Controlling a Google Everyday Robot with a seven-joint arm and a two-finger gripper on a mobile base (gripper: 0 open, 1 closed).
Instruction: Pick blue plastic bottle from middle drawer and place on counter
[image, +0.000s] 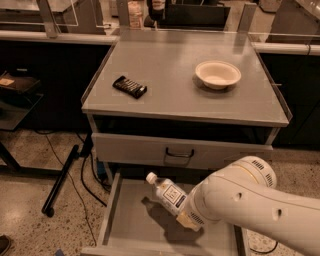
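Observation:
The blue plastic bottle (167, 192), clear with a white cap and a white label, hangs tilted above the floor of the open middle drawer (132, 227), cap pointing up and left. It casts a shadow on the drawer floor. My gripper (186, 218) is at the bottle's lower end, mostly hidden behind my white arm (250, 210), and is shut on the bottle. The counter (170, 65) lies above, flat and grey.
A black rectangular bar (129, 86) lies on the counter's left side and a white bowl (217, 74) on its right. The upper drawer front (145, 149) with its dark handle (179, 155) is closed. A black pole (62, 180) and cables lie on the floor at left.

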